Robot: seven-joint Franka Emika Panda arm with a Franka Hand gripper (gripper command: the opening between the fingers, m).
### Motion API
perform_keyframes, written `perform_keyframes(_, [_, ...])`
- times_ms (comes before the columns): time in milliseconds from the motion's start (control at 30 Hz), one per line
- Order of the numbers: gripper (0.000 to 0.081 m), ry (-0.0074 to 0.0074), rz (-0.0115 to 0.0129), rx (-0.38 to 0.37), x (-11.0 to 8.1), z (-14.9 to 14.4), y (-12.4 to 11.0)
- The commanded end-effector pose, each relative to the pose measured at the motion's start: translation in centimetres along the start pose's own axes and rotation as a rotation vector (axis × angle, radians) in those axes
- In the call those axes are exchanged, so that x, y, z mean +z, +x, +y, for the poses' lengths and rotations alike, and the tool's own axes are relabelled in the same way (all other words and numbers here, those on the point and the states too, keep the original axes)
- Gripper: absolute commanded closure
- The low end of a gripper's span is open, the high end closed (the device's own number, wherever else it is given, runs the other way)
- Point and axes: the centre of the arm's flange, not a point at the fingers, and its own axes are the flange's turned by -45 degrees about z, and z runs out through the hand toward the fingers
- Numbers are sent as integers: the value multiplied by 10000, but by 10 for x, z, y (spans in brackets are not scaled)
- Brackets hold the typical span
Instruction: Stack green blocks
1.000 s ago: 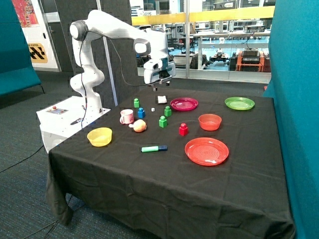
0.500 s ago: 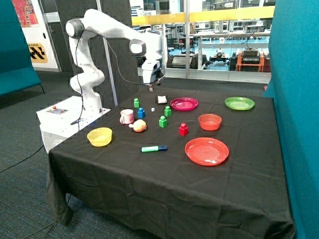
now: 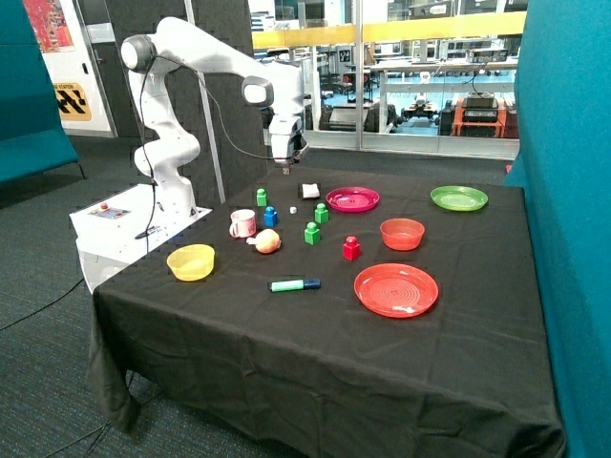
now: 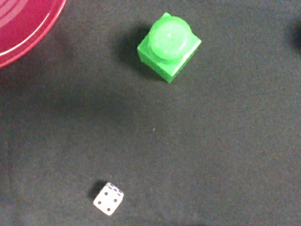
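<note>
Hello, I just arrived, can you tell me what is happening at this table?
A white Franka robot arm holds its pincer in the air above the back of the black-clothed table, carrying nothing. Three small green plastic bricks sit apart on the cloth: one behind the pink mug at, one beside the magenta plate at, and one nearer the front at. None is stacked yet. The wrist view shows one green brick and a small white die below.

Blocks: three blocks apart on the table, none stacked — one behind the mug, one beside the dice, one nearer the marker.
Gripper: above the table's far side.
</note>
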Motion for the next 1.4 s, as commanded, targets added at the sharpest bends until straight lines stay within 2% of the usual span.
perform_keyframes(0, [275,10,20,-235,1,0,-3])
perform_keyframes(1000, [283,10,20,-158,2,4,-7])
perform_keyframes(1133, [240,10,20,-210,3,3,-9])
perform_keyframes(1200, [271,10,20,-259,3,3,-10])
perform_keyframes(1367, [276,10,20,-314,5,1,-12])
